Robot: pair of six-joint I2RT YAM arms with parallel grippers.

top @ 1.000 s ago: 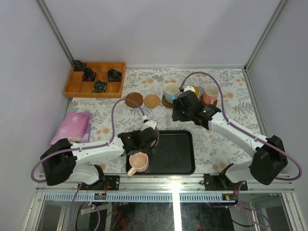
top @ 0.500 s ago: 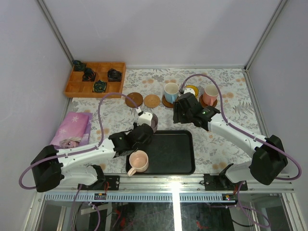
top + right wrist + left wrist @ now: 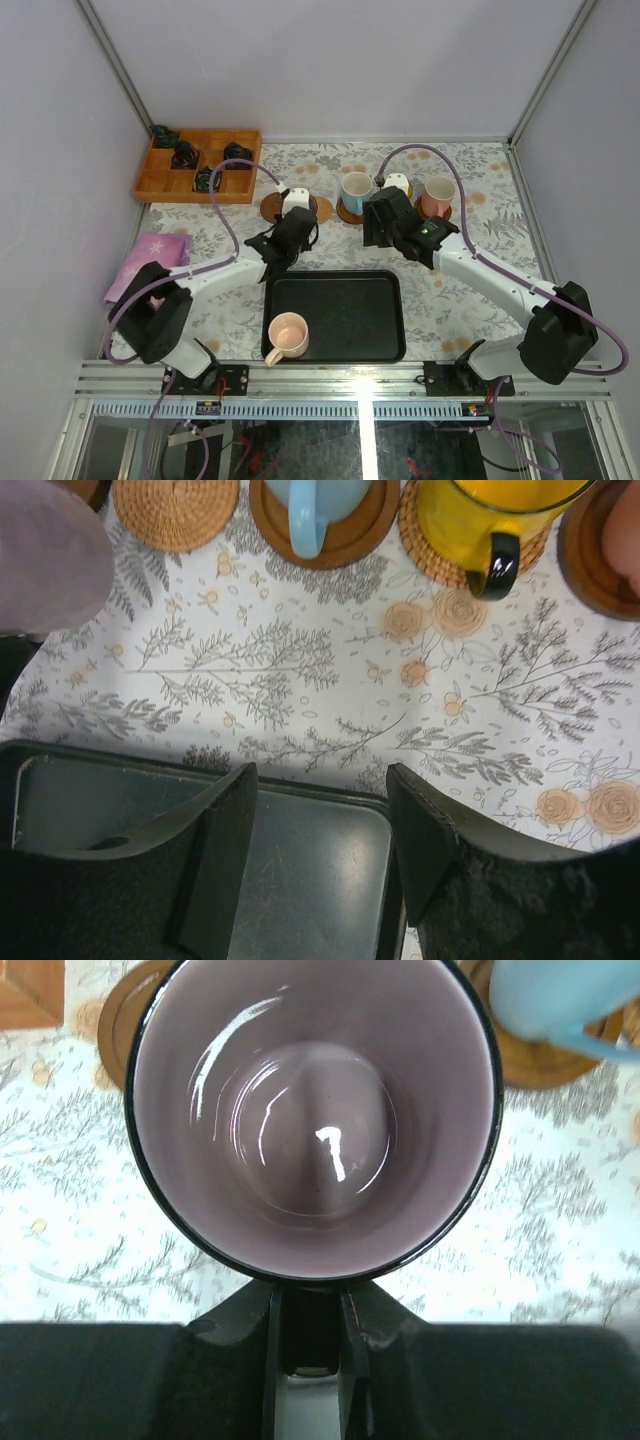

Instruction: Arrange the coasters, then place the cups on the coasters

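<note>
Black tray [image 3: 340,290] is seen at the near middle of the table [image 3: 480,170]. One peach-pink cup [image 3: 288,335] is stood upright in its near-left corner, nothing in it. Wooden box [image 3: 165,182] is set at the far left, with four small black objects [image 3: 185,155] held in its compartments.

Mauve-grey cup [image 3: 310,1120] is pinched at its handle by the left gripper [image 3: 308,1305], jaws closed on it. The cup is held upright off the table, inside empty, between a bare dark coaster [image 3: 115,1020] and the light blue cup [image 3: 560,995]. A bare woven coaster [image 3: 175,510] is seen just beside the held cup in the right wrist view.

In the far row, the light blue cup is stood on a second dark coaster [image 3: 360,535], the yellow cup [image 3: 490,505] on a woven-looking coaster [image 3: 430,555], and the salmon-pink cup [image 3: 437,197] on a third dark coaster [image 3: 585,565].

Right gripper [image 3: 318,800] is hung over the tray's far edge, fingers spread apart, nothing held between them. In the top view part of the far row is blocked by it. Pink cloth [image 3: 150,262] is laid at the left edge.
</note>
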